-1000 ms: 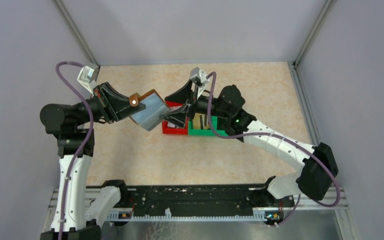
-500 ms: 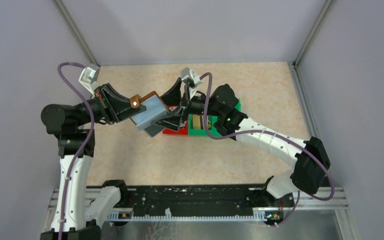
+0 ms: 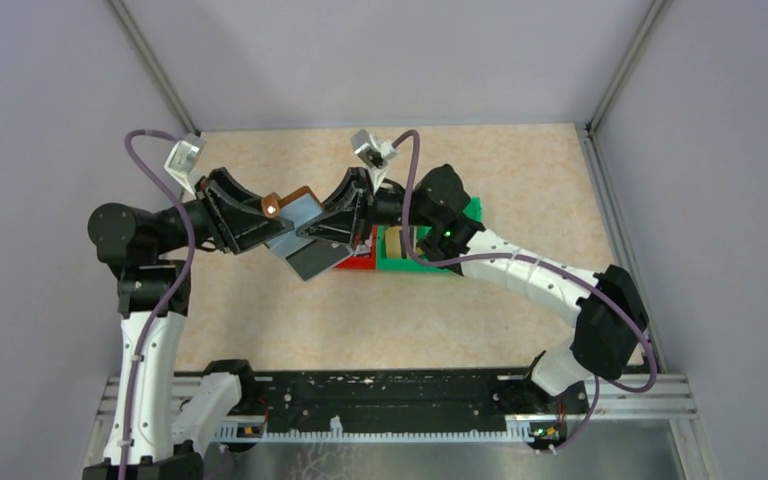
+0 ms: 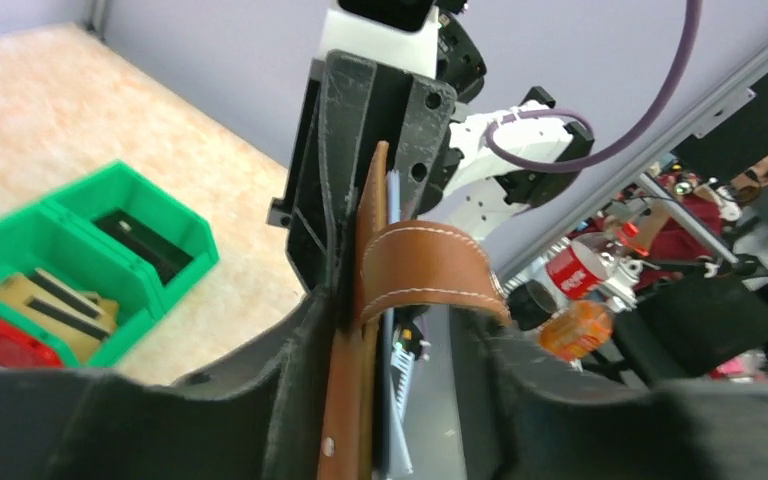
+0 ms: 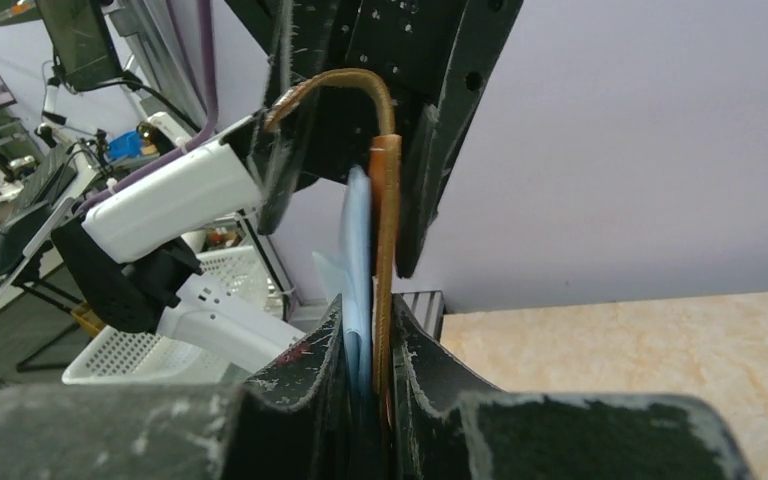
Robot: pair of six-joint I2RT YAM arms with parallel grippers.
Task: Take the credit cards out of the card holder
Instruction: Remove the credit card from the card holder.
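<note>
The brown card holder (image 3: 298,216) hangs in the air between both arms, its pale grey-blue inside facing up and its snap tab (image 4: 430,268) curling over. My right gripper (image 5: 370,322) is shut on its far edge, pinching leather and lining. My left gripper (image 4: 400,325) is open: the holder (image 4: 355,400) leans on one finger and a gap shows to the other. A dark panel (image 3: 315,258) hangs below the holder; whether it is a card I cannot tell. Gold credit cards (image 4: 55,298) with dark stripes lie in a green bin, a dark card (image 4: 145,232) in the bin beside it.
Green bins (image 3: 460,215) and a red bin (image 3: 355,262) stand mid-table, just below and right of the grippers. The right arm (image 3: 540,280) arches over them. Grey walls close in the table at the back and both sides.
My right gripper moved left and closed on the card holder's far edge. My left gripper, shut on the holder before, has opened its jaws.
</note>
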